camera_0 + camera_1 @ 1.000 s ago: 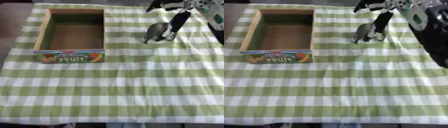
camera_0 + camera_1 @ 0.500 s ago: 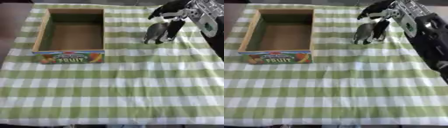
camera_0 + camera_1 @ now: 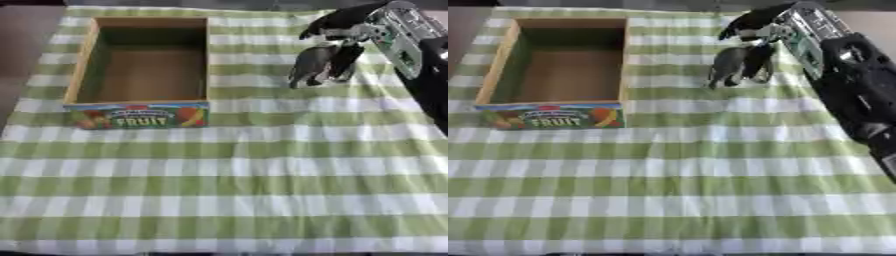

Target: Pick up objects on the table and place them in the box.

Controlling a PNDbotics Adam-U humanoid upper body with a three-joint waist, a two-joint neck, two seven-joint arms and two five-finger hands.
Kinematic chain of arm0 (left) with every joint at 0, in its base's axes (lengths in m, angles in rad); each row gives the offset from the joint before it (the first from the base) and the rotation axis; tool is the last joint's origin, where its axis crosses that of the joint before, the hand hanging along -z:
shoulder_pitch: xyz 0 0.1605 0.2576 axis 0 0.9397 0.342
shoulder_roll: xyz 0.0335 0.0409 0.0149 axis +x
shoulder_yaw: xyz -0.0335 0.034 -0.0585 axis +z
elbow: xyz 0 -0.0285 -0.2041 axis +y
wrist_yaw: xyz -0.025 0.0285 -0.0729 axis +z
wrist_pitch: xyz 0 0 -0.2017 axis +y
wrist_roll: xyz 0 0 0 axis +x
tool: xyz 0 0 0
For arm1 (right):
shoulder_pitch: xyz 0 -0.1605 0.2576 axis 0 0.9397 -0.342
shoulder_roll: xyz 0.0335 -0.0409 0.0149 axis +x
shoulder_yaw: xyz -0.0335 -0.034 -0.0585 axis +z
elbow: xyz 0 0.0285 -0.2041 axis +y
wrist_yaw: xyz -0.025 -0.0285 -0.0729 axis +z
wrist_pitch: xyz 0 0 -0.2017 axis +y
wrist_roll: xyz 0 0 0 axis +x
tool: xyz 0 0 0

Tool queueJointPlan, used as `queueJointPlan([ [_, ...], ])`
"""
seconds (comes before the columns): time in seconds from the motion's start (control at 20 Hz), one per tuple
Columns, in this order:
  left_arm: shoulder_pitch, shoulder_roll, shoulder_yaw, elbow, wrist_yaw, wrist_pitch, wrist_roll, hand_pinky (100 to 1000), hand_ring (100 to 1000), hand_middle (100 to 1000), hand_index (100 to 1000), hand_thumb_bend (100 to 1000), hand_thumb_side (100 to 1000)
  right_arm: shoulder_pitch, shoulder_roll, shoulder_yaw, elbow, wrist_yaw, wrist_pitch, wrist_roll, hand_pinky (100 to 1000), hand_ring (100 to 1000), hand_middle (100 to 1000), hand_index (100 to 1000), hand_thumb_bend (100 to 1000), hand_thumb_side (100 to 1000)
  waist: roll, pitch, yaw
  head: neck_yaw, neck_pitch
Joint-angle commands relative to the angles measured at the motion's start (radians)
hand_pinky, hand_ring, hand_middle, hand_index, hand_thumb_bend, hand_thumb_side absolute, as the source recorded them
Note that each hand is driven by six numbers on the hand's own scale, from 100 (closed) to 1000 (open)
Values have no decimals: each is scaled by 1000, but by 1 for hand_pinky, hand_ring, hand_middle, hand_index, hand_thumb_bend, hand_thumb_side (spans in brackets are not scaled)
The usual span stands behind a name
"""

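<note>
cloth (image 3: 262,165): you see green and white checks, wide bands, across nearly the whole frame.
box (image 3: 80,70): upper left; tan wooden walls, brown floor, the inside darker toward the far wall.
label (image 3: 140,118): on the box's near face; pale blue ground, darker green band with "FRUIT" in pale letters, fruit drawn in red, orange and yellow-green.
object (image 3: 308,67): upper right; your eye meets dark grey with a paler grey sheen on its left side.
right hand (image 3: 337,27): upper right; black fingers, silver-grey back plate with small green spots.
arm (image 3: 859,85): right edge; black.
table (image 3: 22,35): far upper left beyond the cloth; dull brown.
</note>
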Motion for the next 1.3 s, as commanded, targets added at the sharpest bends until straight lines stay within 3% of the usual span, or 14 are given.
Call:
queueJointPlan([
  [0.05,-7,6,-2,-23,1,-2,-4,329,382,693,509,100,781,-25,-16,-16,16,25,-4,-11,961,986,911,1000,455,564,1,-12,3,-5,-13],
  [0.35,-6,5,-1,-23,1,-1,-5,329,381,693,508,100,782,-33,-9,-20,34,34,-13,-25,952,969,882,955,358,509,0,-10,5,-6,-14],
  [1.3,-5,4,0,-22,0,3,-8,330,382,695,507,100,785,-43,-6,-18,25,23,-4,-65,925,912,740,741,229,484,-1,-13,-1,-3,-13],
])
